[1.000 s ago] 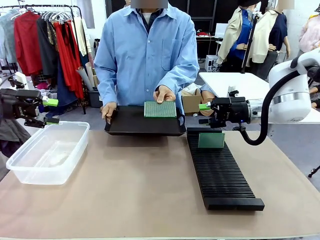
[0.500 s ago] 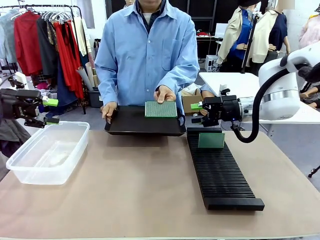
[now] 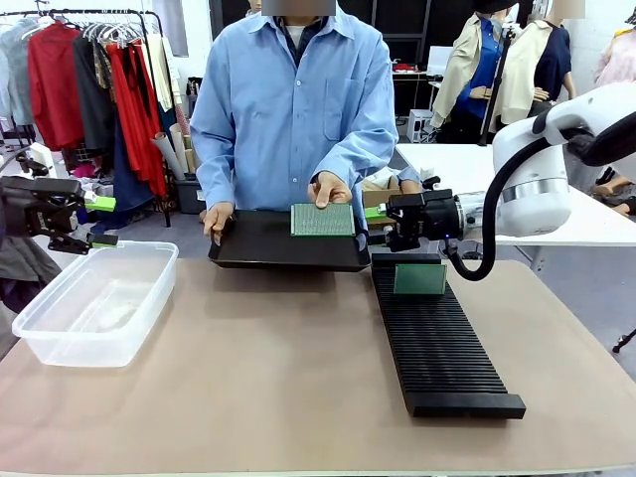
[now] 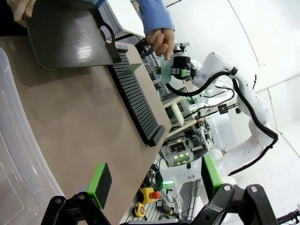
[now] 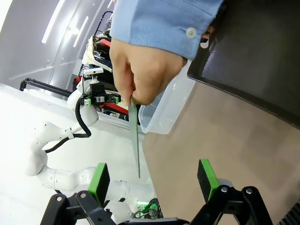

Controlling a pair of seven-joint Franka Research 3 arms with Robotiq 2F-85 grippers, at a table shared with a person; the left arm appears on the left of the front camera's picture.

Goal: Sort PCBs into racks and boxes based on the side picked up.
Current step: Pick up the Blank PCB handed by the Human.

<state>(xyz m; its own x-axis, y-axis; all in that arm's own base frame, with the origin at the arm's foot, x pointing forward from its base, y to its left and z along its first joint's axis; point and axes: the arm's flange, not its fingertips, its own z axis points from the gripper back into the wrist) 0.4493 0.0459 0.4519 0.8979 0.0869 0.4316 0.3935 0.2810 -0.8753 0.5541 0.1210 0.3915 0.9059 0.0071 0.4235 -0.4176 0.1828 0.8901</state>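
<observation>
A person's hand [image 3: 328, 189] holds one PCB [image 3: 322, 220] upright over the flat black tray [image 3: 283, 248]. My right gripper [image 3: 378, 224] is open just right of that board. In the right wrist view the board [image 5: 136, 140] is edge-on, its lower end between my open fingers and nearer the left pad [image 5: 99, 180], touching neither. A second PCB [image 3: 419, 279] stands in the far end of the black rack [image 3: 437, 338]. My left gripper [image 3: 99, 221] is open and empty above the far left of the clear box [image 3: 94, 298].
The person's other hand [image 3: 216, 217] grips the tray's left rim. In the left wrist view the rack [image 4: 136, 98] runs along the tan table [image 4: 70, 117], with the box wall [image 4: 14, 154] close by. A clothes rail [image 3: 89, 79] stands behind the table at left.
My right gripper has moved left, closing in on the board that the person holds. The board has shifted slightly right. My left arm has not moved.
</observation>
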